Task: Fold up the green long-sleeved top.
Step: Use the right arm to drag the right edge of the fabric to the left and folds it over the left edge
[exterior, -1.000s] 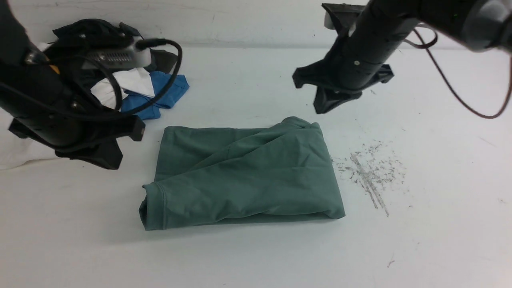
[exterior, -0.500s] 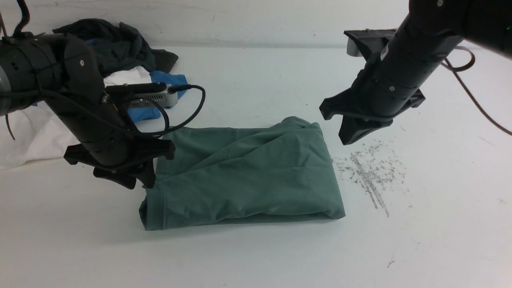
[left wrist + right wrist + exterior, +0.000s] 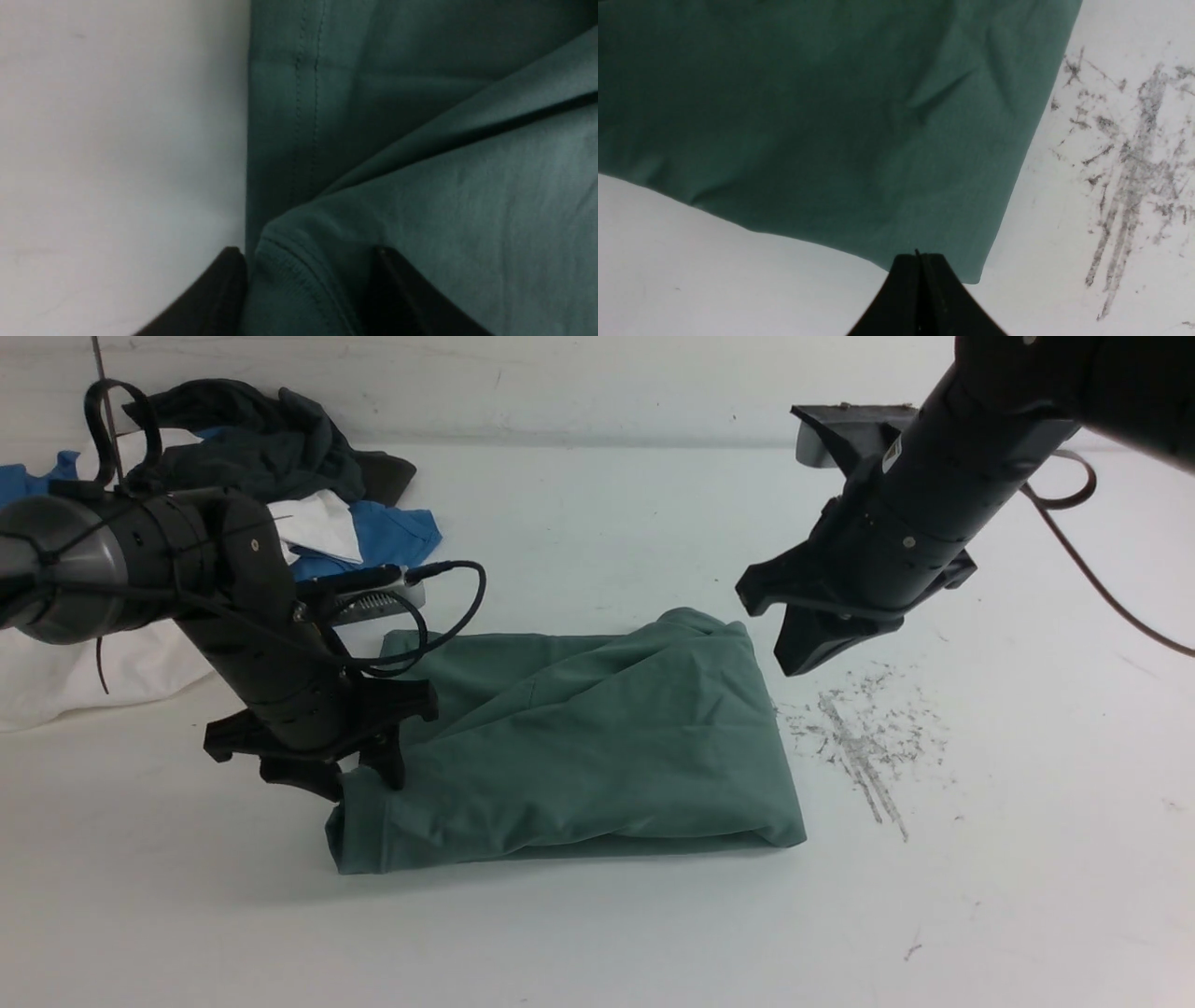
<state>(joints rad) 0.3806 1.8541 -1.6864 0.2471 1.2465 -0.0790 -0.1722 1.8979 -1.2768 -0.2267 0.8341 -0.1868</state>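
The green long-sleeved top [image 3: 579, 747] lies folded into a rough rectangle in the middle of the white table. My left gripper [image 3: 362, 786] is down at its near-left edge and stands open. In the left wrist view a ribbed cuff [image 3: 289, 284] of the green top [image 3: 420, 186] sits between the two black fingers of the left gripper [image 3: 308, 261]; one finger is on the table side, the other over the cloth. My right gripper [image 3: 798, 663] hangs shut above the table just beyond the top's far-right corner. The right wrist view shows the right gripper [image 3: 920, 255] with its jaws pressed together and empty above the edge of the green top [image 3: 831, 116].
A pile of other garments lies at the back left: dark grey-black [image 3: 252, 439], white [image 3: 317, 523] and blue [image 3: 392, 537]. More white cloth [image 3: 75, 672] lies at the left edge. Grey scuff marks [image 3: 864, 737] mark the table right of the top.
My left arm has swung down and rightward to the top's near-left edge, and its jaws have opened around the cuff. The right arm moved rightward and lower, staying shut.
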